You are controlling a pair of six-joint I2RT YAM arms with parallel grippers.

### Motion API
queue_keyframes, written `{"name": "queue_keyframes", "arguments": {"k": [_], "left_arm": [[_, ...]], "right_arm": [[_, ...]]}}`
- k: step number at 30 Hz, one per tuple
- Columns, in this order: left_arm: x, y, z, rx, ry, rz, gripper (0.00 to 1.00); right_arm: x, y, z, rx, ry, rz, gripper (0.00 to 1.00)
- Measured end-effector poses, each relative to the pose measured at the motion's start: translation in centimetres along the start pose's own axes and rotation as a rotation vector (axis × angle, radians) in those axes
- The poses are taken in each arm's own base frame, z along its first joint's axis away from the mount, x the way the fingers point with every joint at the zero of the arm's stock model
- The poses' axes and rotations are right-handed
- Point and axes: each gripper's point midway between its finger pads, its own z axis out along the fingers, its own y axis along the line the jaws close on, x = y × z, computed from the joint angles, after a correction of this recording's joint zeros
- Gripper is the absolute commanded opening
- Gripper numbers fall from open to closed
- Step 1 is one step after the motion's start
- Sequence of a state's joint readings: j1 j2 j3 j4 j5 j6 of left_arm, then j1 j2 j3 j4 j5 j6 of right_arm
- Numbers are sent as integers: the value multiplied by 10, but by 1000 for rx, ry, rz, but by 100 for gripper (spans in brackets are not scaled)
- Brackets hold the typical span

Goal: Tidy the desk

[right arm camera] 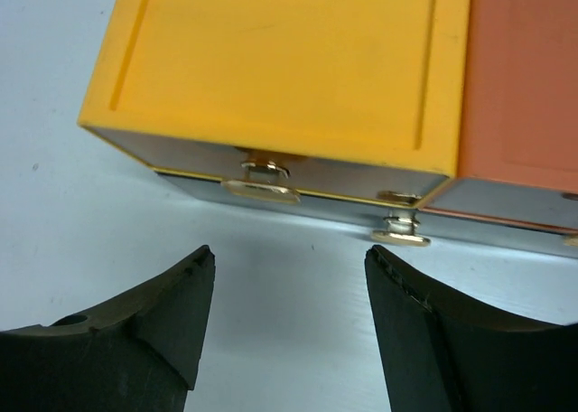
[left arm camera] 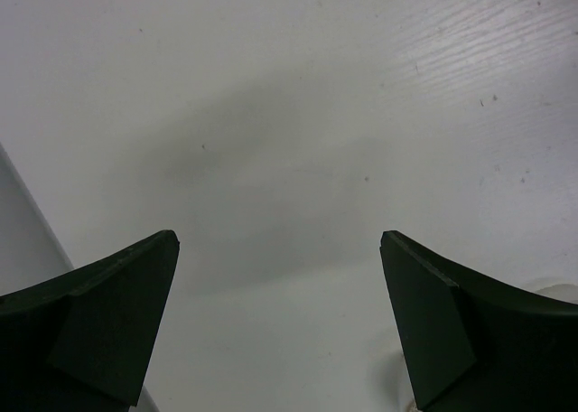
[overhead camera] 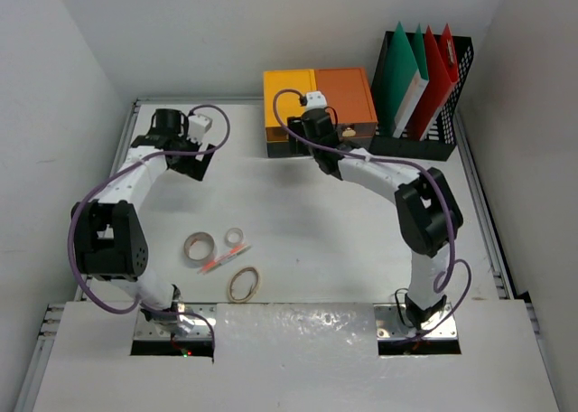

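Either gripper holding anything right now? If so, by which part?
Nothing held. Left gripper is open over bare desk; right gripper is open, facing the yellow box, not touching it.

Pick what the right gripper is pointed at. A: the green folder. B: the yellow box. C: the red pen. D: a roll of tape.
B: the right wrist view shows the open right gripper just short of the yellow box, near its gold handle.

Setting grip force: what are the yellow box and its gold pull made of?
The yellow rectangular box looks like smooth plastic, given its moulded groove and soft sheen; coated board is possible. Its gold pull looks like polished metal, given bright glints.
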State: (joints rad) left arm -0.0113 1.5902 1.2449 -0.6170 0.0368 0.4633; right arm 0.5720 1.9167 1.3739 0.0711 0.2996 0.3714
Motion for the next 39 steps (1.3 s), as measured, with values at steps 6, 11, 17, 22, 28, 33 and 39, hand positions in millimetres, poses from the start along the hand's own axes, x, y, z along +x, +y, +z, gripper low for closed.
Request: {"name": "queue_keyframes", "arguments": {"k": [6, 11, 17, 22, 28, 33, 39], "left_arm": [[8, -6, 2, 20, -7, 25, 93], [0, -5, 3, 20, -44, 36, 93], [-5, -7, 4, 33, -67, 39, 93], [-4, -7, 6, 51, -70, 33, 93], [-1, -3, 8, 47, -66, 20, 93], [1, -4, 12, 52, -53, 18, 93], [1, -4, 13, 52, -53, 19, 93]], "right_arm": [[-5, 14, 22, 52, -39, 9, 68], [-13, 25, 40, 63, -68, 15, 68], [2, 24, 54, 105, -46, 2, 64], [5, 19, 55, 147, -72, 2, 56], [7, 8, 55, 211, -124, 20, 50], [4, 11, 55, 210, -145, 33, 42], [4, 12, 54, 212, -147, 34, 23]]}}
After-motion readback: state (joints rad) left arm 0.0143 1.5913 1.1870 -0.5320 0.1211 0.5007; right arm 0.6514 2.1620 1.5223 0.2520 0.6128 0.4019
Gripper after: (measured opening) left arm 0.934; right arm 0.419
